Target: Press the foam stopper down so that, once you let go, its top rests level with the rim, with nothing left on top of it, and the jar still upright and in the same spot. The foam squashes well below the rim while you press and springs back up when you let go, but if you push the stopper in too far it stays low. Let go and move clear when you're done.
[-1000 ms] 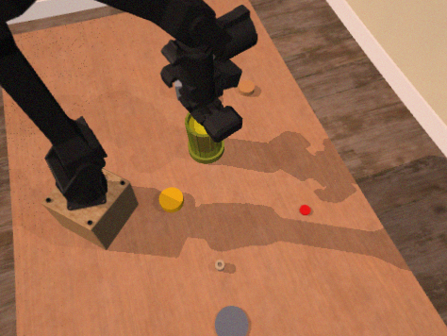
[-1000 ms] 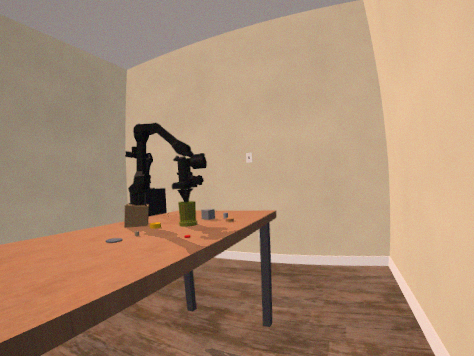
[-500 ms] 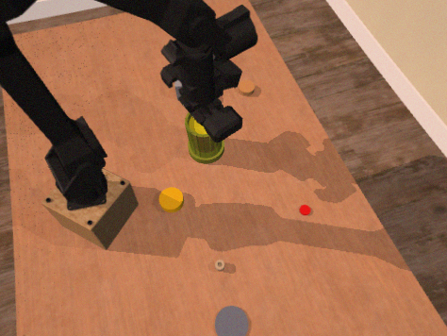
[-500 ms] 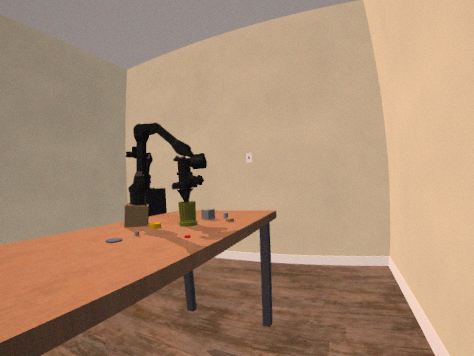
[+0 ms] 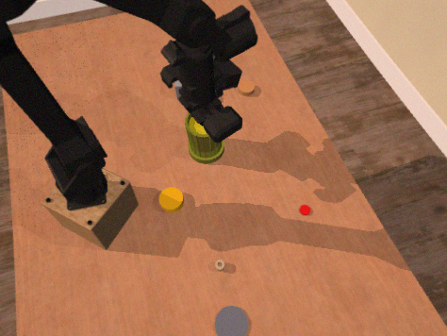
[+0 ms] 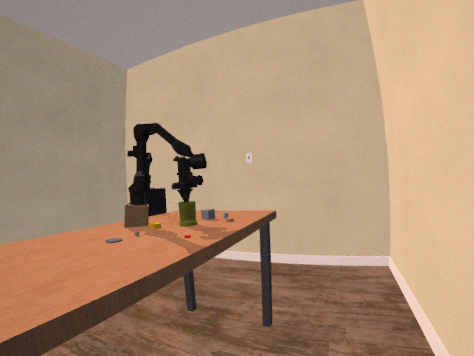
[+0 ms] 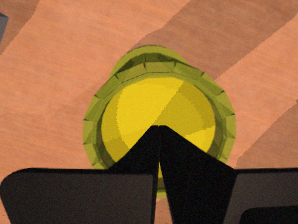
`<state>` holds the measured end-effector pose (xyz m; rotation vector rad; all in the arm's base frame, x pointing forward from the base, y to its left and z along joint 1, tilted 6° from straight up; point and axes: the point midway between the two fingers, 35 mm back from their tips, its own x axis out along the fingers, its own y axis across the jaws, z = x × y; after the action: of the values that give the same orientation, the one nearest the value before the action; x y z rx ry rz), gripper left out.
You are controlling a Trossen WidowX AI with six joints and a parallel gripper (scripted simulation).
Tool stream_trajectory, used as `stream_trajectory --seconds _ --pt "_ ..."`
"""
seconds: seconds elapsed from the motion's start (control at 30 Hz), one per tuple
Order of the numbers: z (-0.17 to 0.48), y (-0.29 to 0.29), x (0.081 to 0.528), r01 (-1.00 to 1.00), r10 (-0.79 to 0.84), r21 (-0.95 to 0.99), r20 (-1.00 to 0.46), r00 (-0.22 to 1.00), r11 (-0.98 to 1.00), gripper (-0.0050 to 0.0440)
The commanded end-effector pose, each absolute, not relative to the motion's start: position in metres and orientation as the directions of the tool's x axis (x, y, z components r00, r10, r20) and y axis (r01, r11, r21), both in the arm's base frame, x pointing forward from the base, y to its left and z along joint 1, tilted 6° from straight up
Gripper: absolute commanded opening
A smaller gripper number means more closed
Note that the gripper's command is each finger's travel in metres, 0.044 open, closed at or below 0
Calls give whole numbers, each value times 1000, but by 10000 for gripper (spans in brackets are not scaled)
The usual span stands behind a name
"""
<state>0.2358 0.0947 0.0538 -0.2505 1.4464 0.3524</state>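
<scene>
An olive-green ribbed jar stands upright on the wooden table. A yellow foam stopper fills its mouth and sits a little inside the rim. My gripper is shut, with nothing between the fingers. Its closed fingertips point straight down onto the top of the stopper, near its middle. In the wrist view the fingers hide the near part of the stopper and rim.
On the table lie a yellow disc, a red dot, a small pale ring, a grey disc and an orange disc. The arm's base block stands at the left. A grey cube sits behind the jar.
</scene>
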Motion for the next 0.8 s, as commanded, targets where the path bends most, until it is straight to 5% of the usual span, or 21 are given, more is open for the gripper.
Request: stream_trajectory --seconds 0.0,0.77 --pt "52 94 234 -377 80 43 -993 84 925 0" --pt "51 94 233 -377 81 43 -993 84 925 0"
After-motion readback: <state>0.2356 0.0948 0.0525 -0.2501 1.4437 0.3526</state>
